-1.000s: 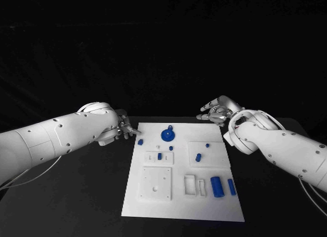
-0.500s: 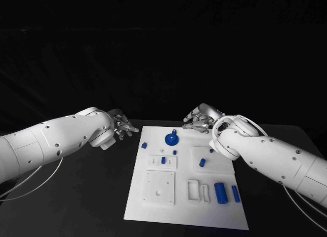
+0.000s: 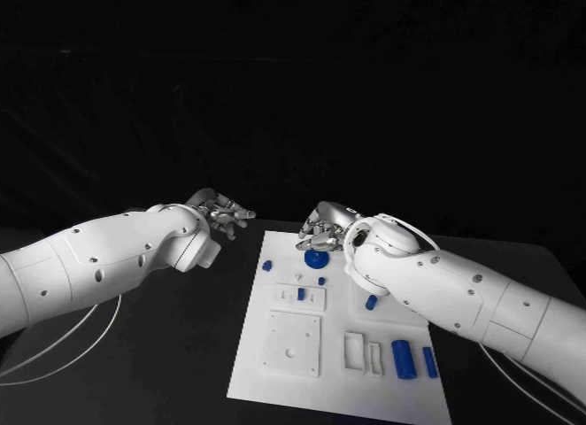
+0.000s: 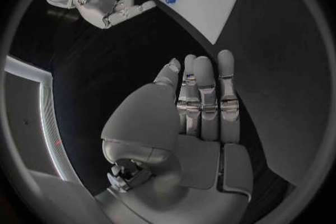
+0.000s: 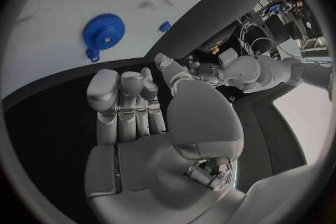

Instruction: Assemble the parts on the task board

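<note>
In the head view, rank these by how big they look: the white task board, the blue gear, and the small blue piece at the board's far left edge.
1. task board
2. blue gear
3. small blue piece

The right hand covers part of the gear.

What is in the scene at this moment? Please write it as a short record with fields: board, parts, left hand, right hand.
board: white task board on the black table
parts: blue gear at the board's far end; small blue pieces nearer, among them two blue cylinders side by side at the near right
left hand: left hand holds nothing, fingers partly curled, beside the board's far left corner
right hand: right hand holds nothing, above the board's far edge near the gear
</note>
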You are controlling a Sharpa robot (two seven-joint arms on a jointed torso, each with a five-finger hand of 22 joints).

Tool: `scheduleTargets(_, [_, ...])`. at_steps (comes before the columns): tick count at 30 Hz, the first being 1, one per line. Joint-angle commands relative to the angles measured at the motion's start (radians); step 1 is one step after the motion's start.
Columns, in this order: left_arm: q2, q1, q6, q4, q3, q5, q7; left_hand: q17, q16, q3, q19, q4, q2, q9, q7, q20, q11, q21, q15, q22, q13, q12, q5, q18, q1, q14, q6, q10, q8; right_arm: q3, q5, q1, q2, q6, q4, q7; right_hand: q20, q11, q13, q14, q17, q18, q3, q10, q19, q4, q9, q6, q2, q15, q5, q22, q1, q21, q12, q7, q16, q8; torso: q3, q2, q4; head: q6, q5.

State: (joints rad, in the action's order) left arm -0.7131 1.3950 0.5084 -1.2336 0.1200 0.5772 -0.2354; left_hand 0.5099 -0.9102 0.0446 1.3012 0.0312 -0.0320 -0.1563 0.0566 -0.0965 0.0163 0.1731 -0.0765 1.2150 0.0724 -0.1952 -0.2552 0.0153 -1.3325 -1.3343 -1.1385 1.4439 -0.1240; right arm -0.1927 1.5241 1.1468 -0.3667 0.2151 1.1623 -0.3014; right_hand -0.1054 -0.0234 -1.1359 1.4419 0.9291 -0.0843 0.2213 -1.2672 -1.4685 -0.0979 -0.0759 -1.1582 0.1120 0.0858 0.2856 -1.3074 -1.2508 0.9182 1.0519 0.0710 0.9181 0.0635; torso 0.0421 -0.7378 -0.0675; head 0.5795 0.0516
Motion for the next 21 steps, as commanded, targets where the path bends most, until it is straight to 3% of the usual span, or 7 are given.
scheduleTargets(1, [0.012, 0.006, 0.196, -0.007, -0.001, -0.149, 0.130, 0.001, 0.006, 0.007, 0.005, 0.001, 0.007, 0.002, 0.006, 0.004, -0.006, -0.008, 0.005, -0.002, -0.002, 0.006, 0.004, 0.014, 0.006, 0.001, 0.002, -0.009, -0.001, 0.016, 0.077, 0.001, 0.035, -0.014, -0.024, -0.034, -0.005, -0.001, -0.013, 0.004, 0.015, 0.015, -0.004, -0.009, -0.054, 0.013, 0.000, -0.008, 0.009, 0.002, -0.014, -0.114, 0.002, 0.007, 0.011, 0.000, 0.013, 0.000, 0.0156, -0.004, -0.0179, -0.004, -0.002])
scheduleTargets(3, [0.018, 0.007, 0.229, -0.009, -0.001, -0.173, 0.155, 0.001, 0.008, 0.008, 0.004, 0.002, 0.009, 0.003, 0.006, 0.005, -0.007, -0.012, 0.006, -0.003, -0.002, 0.008, 0.004, 0.014, 0.004, 0.003, 0.003, -0.013, -0.002, 0.024, 0.088, 0.002, 0.054, -0.008, -0.034, -0.045, -0.005, -0.001, -0.022, 0.003, 0.025, 0.014, -0.008, -0.010, -0.054, 0.027, -0.001, -0.011, 0.012, 0.003, -0.021, -0.114, -0.004, 0.011, 0.015, -0.001, 0.018, -0.001, 0.0187, -0.007, -0.0221, -0.005, -0.002])
scheduleTargets(4, [0.021, 0.008, 0.245, -0.010, -0.001, -0.184, 0.167, 0.002, 0.010, 0.008, 0.006, 0.004, 0.010, 0.005, 0.006, 0.006, -0.007, -0.016, 0.007, -0.003, -0.002, 0.009, 0.003, 0.015, 0.000, 0.003, 0.003, -0.014, -0.004, 0.029, 0.094, 0.002, 0.064, -0.004, -0.039, -0.051, -0.004, -0.001, -0.027, 0.005, 0.029, 0.014, -0.013, -0.015, -0.055, 0.033, -0.002, -0.014, 0.016, 0.002, -0.059, -0.114, 0.000, 0.012, 0.021, -0.003, 0.023, 0.000, 0.0197, -0.008, -0.0231, -0.005, -0.003])
scheduleTargets(6, [0.027, 0.010, 0.270, -0.012, 0.000, -0.202, 0.187, 0.003, 0.011, 0.008, 0.006, 0.003, 0.011, 0.005, 0.006, 0.006, -0.007, -0.018, 0.007, -0.003, -0.002, 0.009, 0.003, 0.015, -0.002, 0.004, 0.003, -0.014, -0.005, 0.039, 0.107, 0.002, 0.080, 0.006, -0.049, -0.061, -0.004, -0.001, -0.035, 0.006, 0.036, 0.015, -0.014, -0.019, -0.055, 0.043, -0.002, -0.015, 0.020, 0.002, -0.074, -0.115, -0.003, 0.015, 0.026, -0.003, 0.027, 0.000, 0.0239, -0.011, -0.0288, -0.005, -0.005])
scheduleTargets(9, [0.034, 0.012, 0.303, -0.016, 0.000, -0.228, 0.218, 0.003, 0.011, 0.007, 0.006, 0.003, 0.011, 0.006, 0.007, 0.006, -0.008, -0.021, 0.008, -0.003, -0.002, 0.010, 0.002, 0.015, -0.005, 0.004, 0.003, -0.016, -0.006, 0.054, 0.129, 0.002, 0.101, 0.026, -0.065, -0.076, -0.004, -0.001, -0.042, 0.006, 0.044, 0.015, -0.014, -0.022, -0.055, 0.056, -0.003, -0.017, 0.027, 0.001, -0.092, -0.115, -0.007, 0.018, 0.030, -0.003, 0.031, 0.000, 0.0268, -0.015, -0.0339, -0.006, -0.006])
scheduleTargets(21, [0.044, 0.017, 0.366, -0.028, 0.000, -0.282, 0.290, 0.004, 0.013, 0.006, 0.008, -0.003, 0.014, 0.008, 0.007, 0.006, -0.008, -0.025, 0.007, -0.001, -0.002, 0.012, -0.002, 0.015, -0.013, 0.005, 0.003, -0.017, -0.007, 0.088, 0.199, 0.000, 0.145, 0.078, -0.100, -0.124, -0.005, -0.003, -0.053, 0.008, 0.058, 0.014, -0.020, -0.028, -0.056, 0.091, -0.010, -0.029, 0.049, 0.003, -0.136, -0.116, -0.012, 0.028, 0.031, -0.008, 0.036, 0.000, 0.0310, -0.023, -0.0444, -0.010, -0.006])
